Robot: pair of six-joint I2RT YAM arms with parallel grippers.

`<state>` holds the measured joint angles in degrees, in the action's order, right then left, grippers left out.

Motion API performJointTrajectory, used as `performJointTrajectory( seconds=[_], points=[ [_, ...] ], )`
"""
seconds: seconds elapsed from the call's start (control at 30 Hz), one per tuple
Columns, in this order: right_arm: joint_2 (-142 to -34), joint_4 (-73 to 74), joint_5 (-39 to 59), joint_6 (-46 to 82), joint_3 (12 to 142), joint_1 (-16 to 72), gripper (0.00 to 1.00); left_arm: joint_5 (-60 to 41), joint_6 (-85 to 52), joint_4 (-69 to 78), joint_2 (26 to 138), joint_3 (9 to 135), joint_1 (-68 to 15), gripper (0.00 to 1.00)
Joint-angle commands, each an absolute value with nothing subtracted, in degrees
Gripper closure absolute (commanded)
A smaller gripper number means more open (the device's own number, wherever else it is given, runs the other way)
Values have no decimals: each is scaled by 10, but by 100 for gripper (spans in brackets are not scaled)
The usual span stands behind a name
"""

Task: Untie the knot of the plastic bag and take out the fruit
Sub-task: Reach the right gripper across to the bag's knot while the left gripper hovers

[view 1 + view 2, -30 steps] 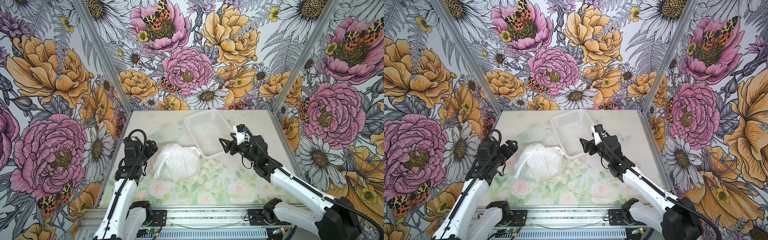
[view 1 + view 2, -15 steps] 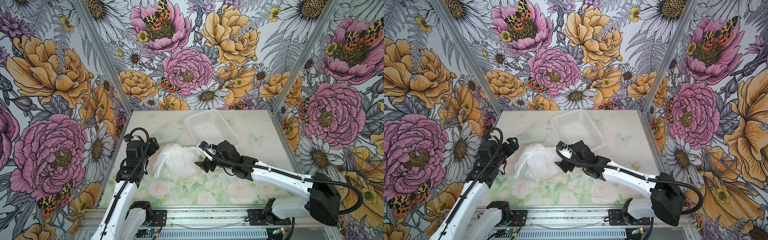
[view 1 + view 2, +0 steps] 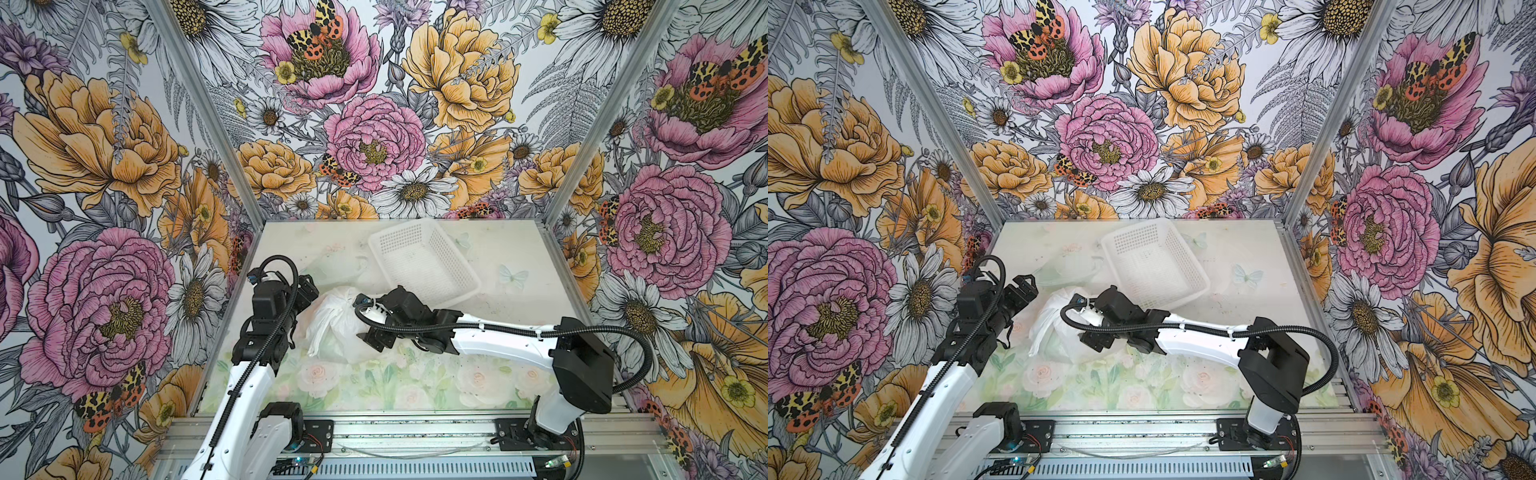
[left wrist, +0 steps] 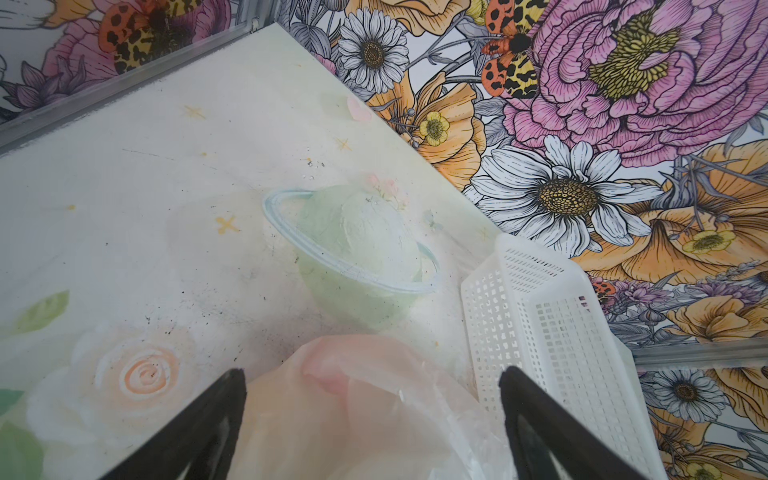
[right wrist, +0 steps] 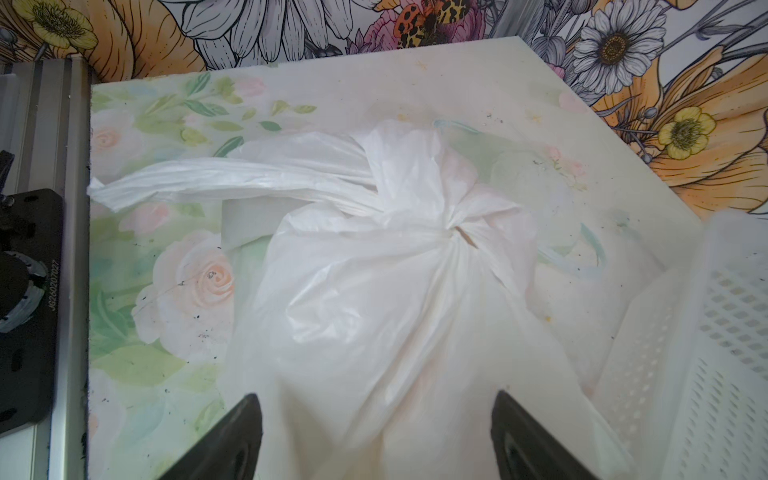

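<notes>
The plastic bag [image 3: 332, 332] [image 3: 1048, 332] lies tied shut on the mat left of centre, in both top views. Its knot [image 5: 453, 232] [image 3: 346, 296] sits on top, and one handle loop [image 5: 208, 178] trails off sideways. The fruit is hidden inside; only faint pink [image 4: 328, 370] and orange tints show through the film. My left gripper [image 3: 308, 286] [image 4: 370, 386] stands open at the bag's left edge, with the bag bulging between its fingers [image 4: 220, 415]. My right gripper [image 3: 366, 322] [image 5: 376, 411] hangs open over the bag's right side, short of the knot.
A white lattice basket [image 3: 424, 262] [image 3: 1154, 266] [image 4: 540, 324] [image 5: 727, 332] lies tilted just behind and right of the bag, close to my right wrist. Flowered walls close the back and sides. An aluminium rail [image 3: 395, 428] with both arm bases runs along the front.
My right arm has swung from in front of the basket leftward and down to the bag's right side. My left gripper has hardly moved.
</notes>
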<state>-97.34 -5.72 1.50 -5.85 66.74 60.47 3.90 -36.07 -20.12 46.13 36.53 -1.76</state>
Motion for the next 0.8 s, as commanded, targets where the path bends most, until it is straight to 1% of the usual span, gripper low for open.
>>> performJointTrajectory(
  seconds=[0.0,0.1,0.13,0.17,0.23,0.3,0.37,0.43,0.53,0.77],
  points=[
    [-1000,-65,-1,-60,703,610,11,49,-361,-190,460,374,-21,4],
    [-1032,-65,-1,-52,725,610,12,44,-363,-190,465,375,-22,3],
    [-1044,-66,-4,-50,734,610,15,42,-363,-190,466,377,-23,3],
    [-1054,-67,-8,-49,742,610,20,41,-362,-190,468,377,-24,3],
    [-1063,-65,-14,-48,751,609,42,40,-363,-190,469,377,-25,3],
    [-1059,-63,-16,-48,750,608,68,39,-364,-190,470,378,-27,3],
    [-1048,-48,-19,-49,736,608,84,38,-364,-190,469,378,-29,3],
    [-1034,-19,-22,-53,713,608,92,38,-365,-190,469,378,-32,3],
    [-1010,32,-28,-57,670,606,100,32,-368,-189,475,381,-35,2],
    [-973,125,-24,-62,593,588,100,8,-368,-190,519,397,-47,3]
  ],
)
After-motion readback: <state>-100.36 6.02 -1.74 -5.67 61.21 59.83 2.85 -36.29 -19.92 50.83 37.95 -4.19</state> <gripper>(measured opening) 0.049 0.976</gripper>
